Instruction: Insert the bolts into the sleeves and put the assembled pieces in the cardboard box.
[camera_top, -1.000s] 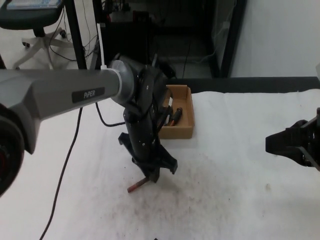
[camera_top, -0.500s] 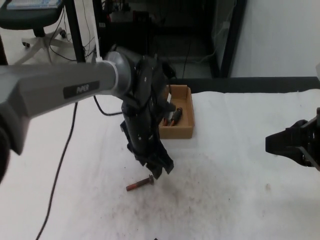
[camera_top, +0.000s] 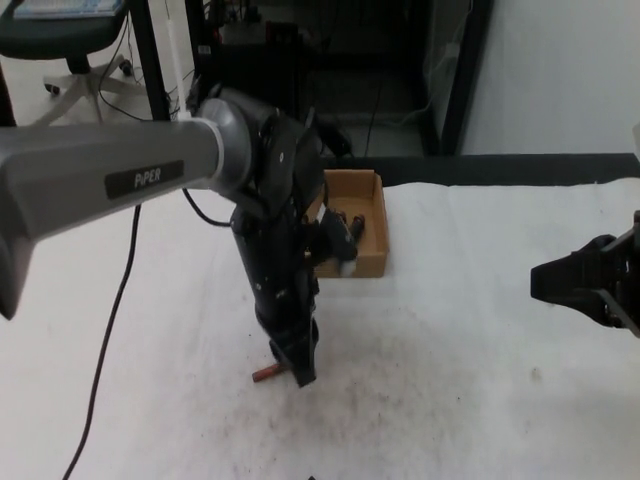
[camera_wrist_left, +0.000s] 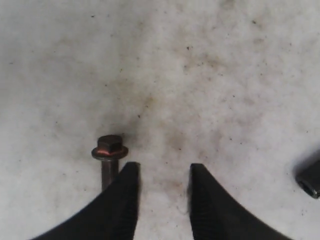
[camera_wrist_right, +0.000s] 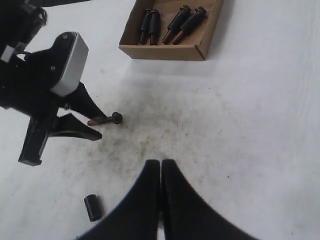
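- On the surface (camera_top: 480, 400), what moved? Quick.
- My left end effector (camera_wrist_left: 162, 172). A second ago it sat down on the bolt (camera_wrist_left: 110, 150), tipping it up. Half a second ago I'd lifted off and the bolt lay flat. Now I've turned the wrist and dropped back over it.
- Holding it?
- No. Its fingers (camera_wrist_left: 125, 200) stand a narrow gap apart with nothing between them. The bolt lies flat just outside one finger, shank disappearing behind it, head pointing away.
- So a miss?
- I'd call it a re-grasp that isn't lined up yet. Closing now would likely pinch air or nudge the bolt, so it wants a sideways shift first.
- Other side?
- My right end effector (camera_wrist_right: 160, 167) hasn't budged. Its fingers are pressed together, empty, well apart from the bolt. The sleeve (camera_wrist_right: 92, 207) lies loose on the surface, apart from the bolt.
- Progress?
- The cardboard box (camera_wrist_right: 165, 51) holds what looks like four assembled pieces (camera_wrist_right: 175, 22). This bolt and sleeve seem to be what's left.
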